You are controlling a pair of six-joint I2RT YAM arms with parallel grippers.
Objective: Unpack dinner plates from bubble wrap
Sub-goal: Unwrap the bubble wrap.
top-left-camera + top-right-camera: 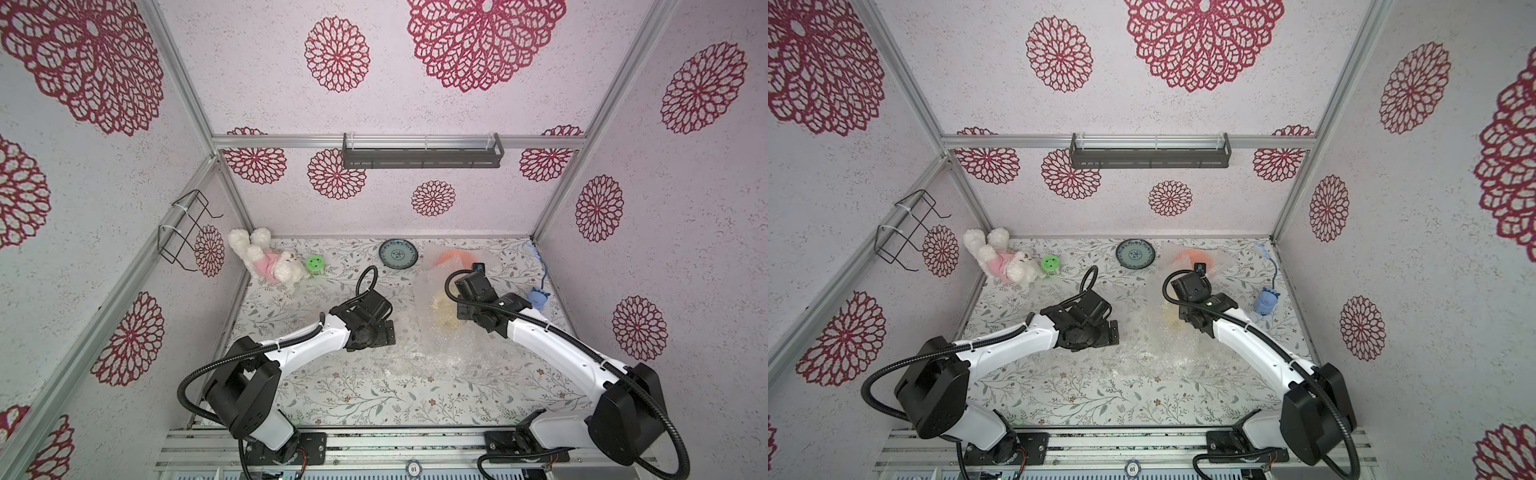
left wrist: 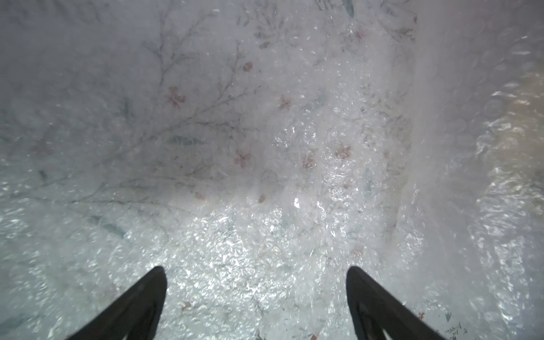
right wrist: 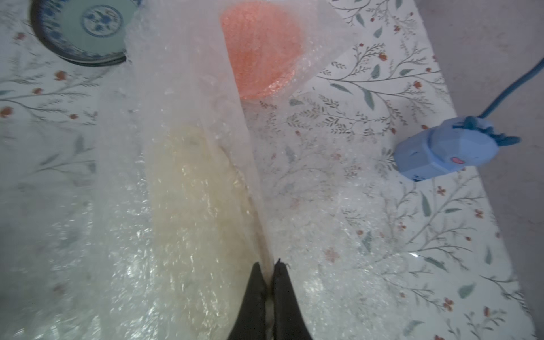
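Right gripper [image 3: 269, 266]: jaws clamped on fold of bubble wrap [image 3: 188, 88] over cream plate [image 3: 191, 182] (orange plate [image 3: 259, 50] also covered). Left gripper [image 2: 254, 268]: jaws wide apart above bubble wrap. Blue-green plate [image 3: 79, 29]: bare.

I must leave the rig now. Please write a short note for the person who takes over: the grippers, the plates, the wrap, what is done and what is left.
Left gripper: open and empty, above flat wrap in the middle of the table.
Right gripper: fingers shut on a raised fold of wrap, over the cream plate, which lies under wrap.
Blue plate: bare, at the back of the table. Done.
Orange plate: at the back, on the right arm's side, under wrap.
Left to do: uncover the cream plate, then the orange plate.
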